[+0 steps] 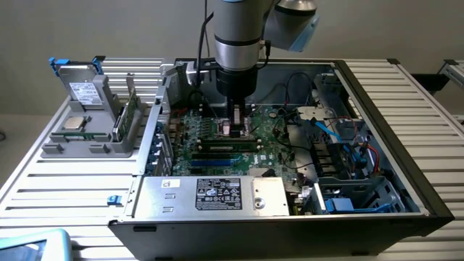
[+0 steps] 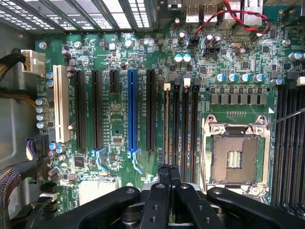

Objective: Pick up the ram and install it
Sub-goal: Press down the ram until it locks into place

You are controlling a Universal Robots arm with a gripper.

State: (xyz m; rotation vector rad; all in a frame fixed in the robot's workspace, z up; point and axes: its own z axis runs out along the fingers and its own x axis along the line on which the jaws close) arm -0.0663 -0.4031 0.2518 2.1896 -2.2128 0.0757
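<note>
A ram stick point(image 1: 230, 144), green with dark chips, sits on edge in one of the motherboard's black slots inside the open computer case point(image 1: 406, 163). In the wrist view this ram point(image 2: 167, 124) appears edge-on as a thin brownish line in its slot. My gripper point(image 1: 238, 129) hangs straight down over the motherboard point(image 2: 119, 109), just above that stick. The fingers point(image 2: 163, 177) are pressed together with nothing between them, so the gripper point(image 2: 167, 171) is shut. A second green stick point(image 1: 127, 117) stands upright in the grey holder outside the case, at the exterior view's left.
The grey holder point(image 1: 91, 147) also carries a boxy drive with blue tabs point(image 1: 80, 81) and a square silver processor chip point(image 1: 75, 122). The processor socket point(image 2: 234, 157) stands bare beside the slots. A silver power supply point(image 1: 214, 194) and cables point(image 1: 333, 130) crowd the case.
</note>
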